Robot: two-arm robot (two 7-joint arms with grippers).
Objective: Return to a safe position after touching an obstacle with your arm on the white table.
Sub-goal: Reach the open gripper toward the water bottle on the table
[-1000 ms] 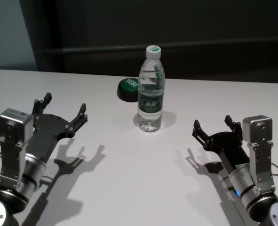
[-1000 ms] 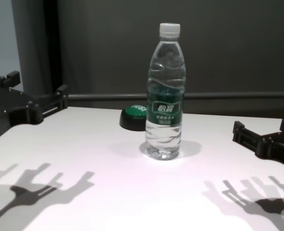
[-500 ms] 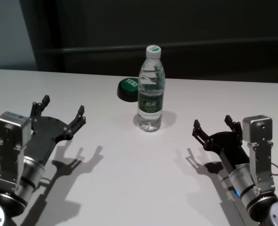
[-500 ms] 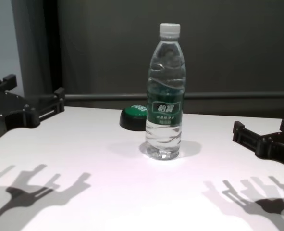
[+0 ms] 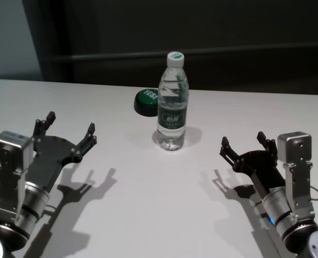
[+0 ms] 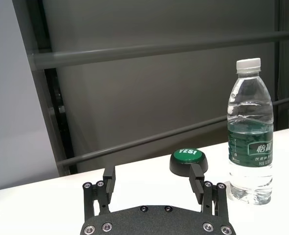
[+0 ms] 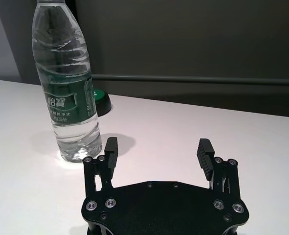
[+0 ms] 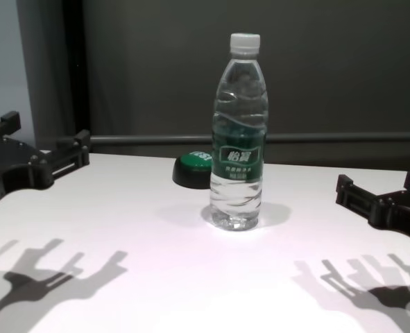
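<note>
We see the bottle (image 5: 172, 102) upright on the tabletop (image 5: 148, 204), ahead and between our left gripper (image 5: 70, 131) and right gripper (image 5: 244, 142), both released, empty, well apart from it, button (image 5: 146, 101) just behind.

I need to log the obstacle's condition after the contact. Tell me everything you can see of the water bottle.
The water bottle is tall, clear ribbed plastic with a white screw cap, shut, and a dark green label with white characters around its middle. It holds water to about the top of the label. It stands upright on the white table, just in front of a black button with a green top. Neither hand touches it.
</note>
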